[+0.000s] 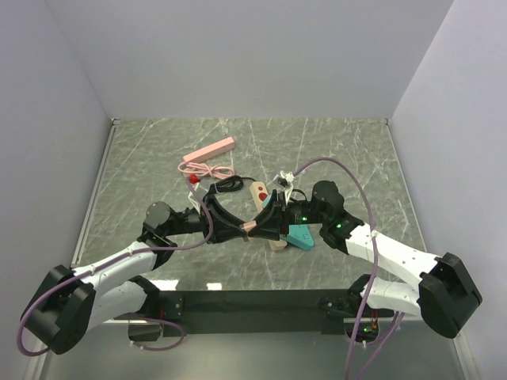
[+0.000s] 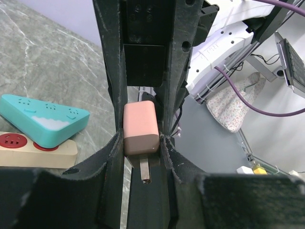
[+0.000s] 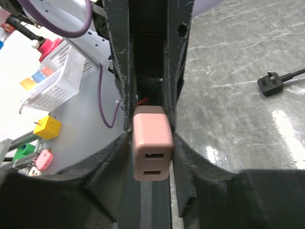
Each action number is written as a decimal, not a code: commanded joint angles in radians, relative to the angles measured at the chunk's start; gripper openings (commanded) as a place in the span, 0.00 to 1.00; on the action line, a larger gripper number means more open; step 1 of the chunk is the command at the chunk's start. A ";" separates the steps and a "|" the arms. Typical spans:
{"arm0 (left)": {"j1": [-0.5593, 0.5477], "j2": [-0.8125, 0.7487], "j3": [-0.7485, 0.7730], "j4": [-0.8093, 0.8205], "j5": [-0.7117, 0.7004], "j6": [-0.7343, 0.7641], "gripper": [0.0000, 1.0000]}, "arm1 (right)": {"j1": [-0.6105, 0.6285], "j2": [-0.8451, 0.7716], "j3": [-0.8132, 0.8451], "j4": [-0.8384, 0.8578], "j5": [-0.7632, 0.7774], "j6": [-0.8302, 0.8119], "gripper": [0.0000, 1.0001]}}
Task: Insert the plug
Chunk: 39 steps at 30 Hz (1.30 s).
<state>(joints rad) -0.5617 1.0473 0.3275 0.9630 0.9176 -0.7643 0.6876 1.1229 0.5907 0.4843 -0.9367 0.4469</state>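
We see the pink block-shaped plug [image 1: 248, 229] caught between the two arms where they meet over the middle of the green marbled surface [image 1: 158, 158]. The left gripper [image 2: 141, 143] has its fingers closed tight on the plug's two sides. A flat metal prong [image 2: 144, 171] sticks out of the plug's darker end towards the left wrist camera.

The right gripper [image 3: 151, 138] comes in from the opposite side. In its wrist view the plug [image 3: 151, 143] sits between the fingers, which are still closing on it. The face with two stacked rectangular ports [image 3: 151, 156] is turned towards that camera. So only the left fingers grip the plug as yet, tip to tip with the right ones.

Just beside the meeting point, towards the right arm, lies a teal triangular power strip [image 1: 301, 235]. It partly rests across a beige bar-shaped power strip with round red sockets [image 1: 261, 192]. In the left wrist view both show to the left of the fingers.

Farther back lies a long pink power strip [image 1: 210, 150]. Near it is a black cable [image 1: 230, 184], and a black plug [image 3: 270, 83] lies flat on the surface.
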 commanded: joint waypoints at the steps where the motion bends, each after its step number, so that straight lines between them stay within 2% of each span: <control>1: 0.002 -0.021 0.042 0.027 -0.051 0.020 0.01 | 0.020 -0.003 0.043 0.022 -0.057 -0.004 0.44; 3: 0.003 -0.024 0.041 0.019 -0.059 0.029 0.01 | 0.018 -0.009 0.041 0.023 -0.059 -0.004 0.38; 4: 0.002 -0.023 0.039 0.019 -0.060 0.030 0.01 | 0.020 -0.017 0.041 0.019 -0.059 -0.008 0.28; 7: 0.003 -0.024 0.047 -0.029 -0.088 0.052 0.01 | 0.020 -0.025 0.043 0.002 -0.048 -0.013 0.06; 9: 0.003 -0.030 0.054 -0.079 -0.140 0.075 0.02 | 0.018 -0.032 0.049 -0.030 -0.011 -0.027 0.01; 10: 0.003 -0.033 0.062 -0.101 -0.155 0.098 0.16 | 0.017 -0.040 0.058 -0.070 0.007 -0.046 0.00; 12: 0.003 -0.047 0.065 -0.173 -0.213 0.121 0.38 | 0.017 -0.057 0.067 -0.123 0.056 -0.068 0.00; 13: 0.003 -0.056 0.067 -0.194 -0.230 0.141 0.54 | 0.013 -0.063 0.083 -0.140 0.070 -0.077 0.00; 15: 0.003 -0.076 0.064 -0.242 -0.256 0.158 0.63 | -0.006 -0.072 0.098 -0.167 0.088 -0.088 0.00; 16: 0.003 -0.084 0.059 -0.253 -0.282 0.167 0.85 | -0.014 -0.077 0.116 -0.190 0.093 -0.097 0.00; 18: 0.003 -0.101 0.054 -0.274 -0.305 0.178 0.97 | -0.040 -0.077 0.136 -0.205 0.101 -0.103 0.00; 24: 0.014 -0.106 0.038 -0.300 -0.379 0.189 0.99 | -0.160 0.018 0.237 -0.253 0.104 -0.116 0.00; 33: 0.111 -0.104 0.005 -0.325 -0.414 0.161 0.99 | -0.220 0.357 0.567 -0.616 0.309 -0.298 0.00; 36: 0.129 -0.118 -0.008 -0.345 -0.442 0.163 0.99 | -0.230 0.444 0.630 -0.676 0.360 -0.321 0.00; 39: 0.137 -0.130 0.005 -0.432 -0.557 0.181 0.99 | -0.229 0.507 0.693 -0.733 0.404 -0.333 0.00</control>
<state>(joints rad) -0.4347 0.9432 0.3248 0.5884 0.4622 -0.6022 0.4648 1.5955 1.2022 -0.1493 -0.6102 0.1646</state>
